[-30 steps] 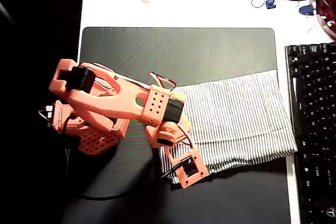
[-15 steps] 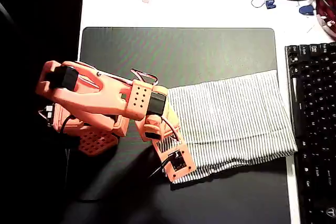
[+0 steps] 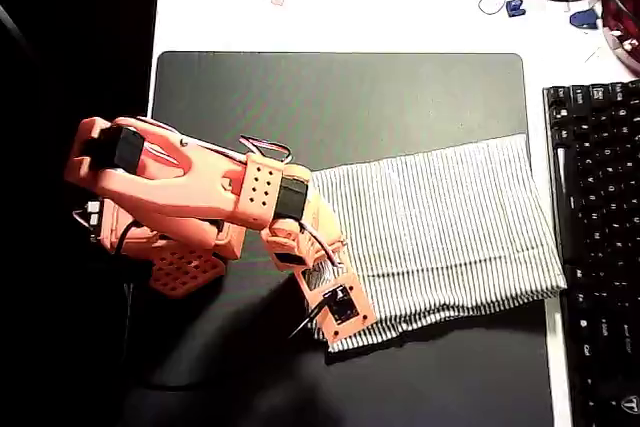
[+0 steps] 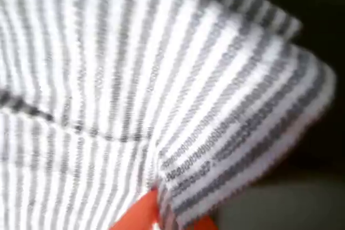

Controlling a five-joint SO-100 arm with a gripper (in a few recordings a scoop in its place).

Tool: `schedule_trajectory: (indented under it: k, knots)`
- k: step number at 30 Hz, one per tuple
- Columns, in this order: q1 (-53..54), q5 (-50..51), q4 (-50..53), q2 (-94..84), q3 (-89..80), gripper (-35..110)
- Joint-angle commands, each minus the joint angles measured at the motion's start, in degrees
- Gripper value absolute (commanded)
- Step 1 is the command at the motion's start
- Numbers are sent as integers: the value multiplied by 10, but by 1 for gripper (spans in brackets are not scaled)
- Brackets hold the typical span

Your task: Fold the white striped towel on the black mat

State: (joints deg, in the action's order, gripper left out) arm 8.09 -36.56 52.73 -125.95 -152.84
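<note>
We judge the fold partly done: the towel [image 3: 450, 232] lies doubled across the right half of the mat [image 3: 340, 97], lower-left corner raised. In the wrist view the gripper [image 4: 172, 208] pinches that corner's hem. A further fold remains. White desk [image 3: 400, 7], keyboard [image 3: 600, 247] at right.

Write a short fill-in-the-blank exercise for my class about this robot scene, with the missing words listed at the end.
1. The white striped towel lies on the black ____.
2. In the overhead view, the object just right of the black mat is a black ____.
3. The arm's gripper is at the towel's lower ____ corner in the overhead view.
4. In the wrist view, the finger tip beside the cloth is coloured ____.

Missing words: mat; keyboard; left; orange
</note>
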Motion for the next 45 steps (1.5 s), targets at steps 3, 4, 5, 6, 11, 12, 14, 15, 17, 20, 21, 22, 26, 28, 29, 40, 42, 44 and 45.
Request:
schedule_trajectory:
  k: [3, 4, 5, 6, 11, 12, 14, 15, 17, 20, 21, 22, 26, 28, 29, 40, 42, 44, 45]
  knots:
    - [-26, 11, -30, 36, 19, 0]
    - [-27, 11, -20, 43, 32, 0]
    - [-25, 11, -9, 47, 44, 0]
    - [-21, 9, 7, 47, 54, 0]
    - [15, -13, 140, 8, 113, 0]
    - [24, -23, 167, -4, 128, 0]
    - [40, -40, 229, -24, 167, 0]
    - [48, -49, 258, -31, 190, 0]
    - [67, -69, 318, -35, 244, 0]
    - [89, -92, 397, -27, 338, 0]
    - [93, -98, 421, -23, 370, 0]
    - [95, -100, 439, -17, 396, 0]
    - [99, -114, 439, -8, 407, 0]
    - [110, -136, 374, -11, 330, 0]
    - [114, -150, 325, -11, 288, 0]
    - [92, -169, 148, 60, 246, 0]
    - [115, -189, 184, 33, 230, 0]
    - [142, -213, 220, 1, 217, 0]
    - [156, -225, 244, -16, 214, 0]
